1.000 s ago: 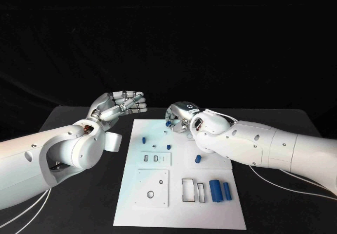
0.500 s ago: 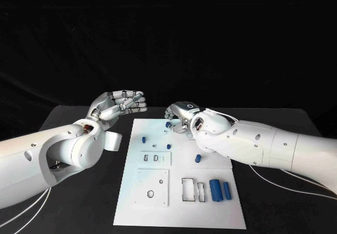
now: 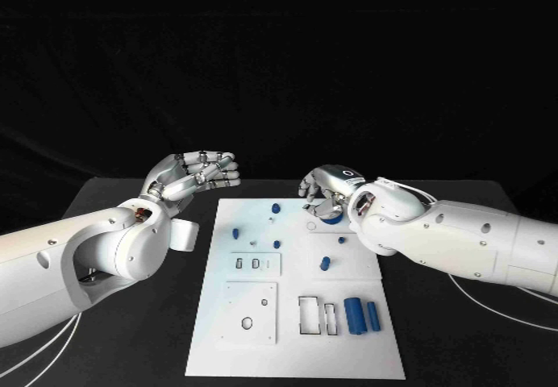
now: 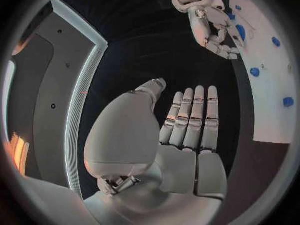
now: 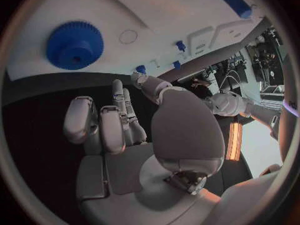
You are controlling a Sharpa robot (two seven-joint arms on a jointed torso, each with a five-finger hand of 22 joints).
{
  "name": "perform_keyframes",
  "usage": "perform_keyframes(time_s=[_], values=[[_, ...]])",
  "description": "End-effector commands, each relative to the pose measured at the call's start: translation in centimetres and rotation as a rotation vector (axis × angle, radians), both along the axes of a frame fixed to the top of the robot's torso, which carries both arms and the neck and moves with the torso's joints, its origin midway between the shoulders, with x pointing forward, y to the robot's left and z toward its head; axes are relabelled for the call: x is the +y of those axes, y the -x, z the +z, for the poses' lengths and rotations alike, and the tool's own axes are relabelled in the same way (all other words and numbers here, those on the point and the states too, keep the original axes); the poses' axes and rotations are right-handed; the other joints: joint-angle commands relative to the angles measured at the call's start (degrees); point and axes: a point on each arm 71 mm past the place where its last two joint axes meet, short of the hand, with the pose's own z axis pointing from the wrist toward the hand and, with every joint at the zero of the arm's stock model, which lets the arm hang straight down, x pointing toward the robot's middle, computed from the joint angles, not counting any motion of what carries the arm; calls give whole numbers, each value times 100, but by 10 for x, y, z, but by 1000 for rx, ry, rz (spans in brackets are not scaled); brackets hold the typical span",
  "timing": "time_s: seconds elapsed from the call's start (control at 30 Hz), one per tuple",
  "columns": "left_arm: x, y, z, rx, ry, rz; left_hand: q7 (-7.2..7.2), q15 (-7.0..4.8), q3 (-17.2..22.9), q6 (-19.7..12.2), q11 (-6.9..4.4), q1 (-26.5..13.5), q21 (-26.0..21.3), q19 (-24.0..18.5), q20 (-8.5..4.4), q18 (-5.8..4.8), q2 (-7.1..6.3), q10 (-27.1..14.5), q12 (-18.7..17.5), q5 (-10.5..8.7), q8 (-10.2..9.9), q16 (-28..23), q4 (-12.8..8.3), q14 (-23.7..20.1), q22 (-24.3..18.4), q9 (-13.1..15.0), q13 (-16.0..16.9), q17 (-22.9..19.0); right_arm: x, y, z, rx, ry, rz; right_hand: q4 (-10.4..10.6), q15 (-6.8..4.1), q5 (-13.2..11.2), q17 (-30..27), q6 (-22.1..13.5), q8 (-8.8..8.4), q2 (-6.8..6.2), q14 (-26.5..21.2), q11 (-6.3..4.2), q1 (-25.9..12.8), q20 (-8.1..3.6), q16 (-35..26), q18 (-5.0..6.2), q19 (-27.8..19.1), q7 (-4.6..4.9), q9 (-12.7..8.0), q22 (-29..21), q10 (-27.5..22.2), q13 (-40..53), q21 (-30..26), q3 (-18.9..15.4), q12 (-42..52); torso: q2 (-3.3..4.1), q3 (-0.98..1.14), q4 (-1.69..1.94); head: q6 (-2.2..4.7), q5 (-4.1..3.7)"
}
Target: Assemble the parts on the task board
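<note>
Black cloth hangs behind a black table (image 3: 128, 330), and a white task board (image 3: 297, 355) lies flat in the middle of it. The left hand (image 3: 195, 175) hovers beside the board's far left corner, off the plate, its fingers stretched out nearly straight with nothing between them; the left wrist view shows them lying close together beyond the palm. The right hand (image 3: 329, 190) sits over the board's far right corner, fingers bent downward above a blue gear (image 5: 74, 44). In the right wrist view the gear lies flat on the white plate, apart from the fingertips, so this hand seems to hold nothing, though from the head camera the hand hides the spot. Small blue pegs (image 3: 274, 207) are scattered across the far half of the board. Two blue cylinders (image 3: 355, 315) lie side by side near the right edge, just beside an upright rectangular slot (image 3: 312, 315).
</note>
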Motion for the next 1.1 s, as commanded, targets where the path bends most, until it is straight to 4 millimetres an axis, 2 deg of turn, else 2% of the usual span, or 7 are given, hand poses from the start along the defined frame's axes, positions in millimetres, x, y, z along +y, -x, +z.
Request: perform_keyframes(time_s=[0.03,0.13,0.17,0.2,0.23,0.33,1.1], values=[[-2,0,1,-4,12,-19,21,11,11,-37,4,-51,-23,-21,33,51,-4,-28,-37,-33,-18,-21,13,-46,-9,-6,3,5,-18,6,2,99,-85,-75,68,-103,-83,69,-36,-11,-55,184,-121,-98,-71,55,-97,61,-94,1,88,466,207,56,-103,305,-27,0,-31,14,-15],[-1,-1,1,-3,12,-17,24,14,11,-41,8,-54,-27,-24,36,51,-6,-39,-37,-35,-20,-29,10,-55,-14,-5,4,11,-32,11,2,155,-101,-103,127,-240,-105,359,-147,-36,-156,259,-262,-95,-210,239,-141,176,-199,86,286,760,1045,173,-498,1278,-37,11,-48,28,-8],[-1,-1,1,-2,11,-16,24,14,11,-41,8,-54,-27,-24,36,51,-6,-39,-37,-35,-20,-29,10,-55,-14,-5,4,11,-36,12,2,171,-104,-111,142,-201,-33,651,-183,-4,-134,324,-244,26,-298,426,-134,233,-305,206,388,446,2139,232,-700,2390,-35,13,-49,32,-9],[-1,-1,1,-2,11,-16,24,14,11,-41,8,-54,-27,-24,36,51,-6,-39,-37,-35,-20,-29,10,-55,-14,-5,4,11,-41,13,1,191,-107,-121,281,-231,-60,1075,-233,-1,-95,397,-253,-90,-242,639,-186,299,-235,269,505,808,3804,303,-823,4129,-37,15,-54,38,-11],[-1,-2,0,-2,11,-15,24,14,11,-41,8,-54,-27,-24,36,51,-6,-39,-37,-35,-20,-29,10,-55,-14,-5,4,11,-45,13,1,207,-108,-131,428,-204,-35,1295,-299,37,-36,422,-226,-39,-220,763,-200,343,-194,441,591,547,4883,344,-927,5221,-38,17,-55,40,-11],[-1,-2,0,-1,11,-15,24,14,11,-41,8,-54,-27,-24,36,51,-6,-39,-37,-35,-20,-29,10,-55,-14,-5,4,11,-54,12,-1,238,-108,-157,588,-160,55,1754,-384,66,-50,505,-190,33,-165,972,-247,468,-167,643,824,886,6084,482,-1009,6444,-44,25,-56,47,-6],[-1,-3,0,2,11,-17,25,16,13,-41,9,-55,-30,-27,39,52,-5,-44,-35,-34,-21,-34,8,-60,-17,-4,5,16,-54,-3,-11,265,-84,-213,757,-119,190,2205,-416,81,-29,594,-158,170,-118,1145,-300,600,-130,843,1085,1328,6975,640,-1043,7306,-23,10,-52,20,28]])
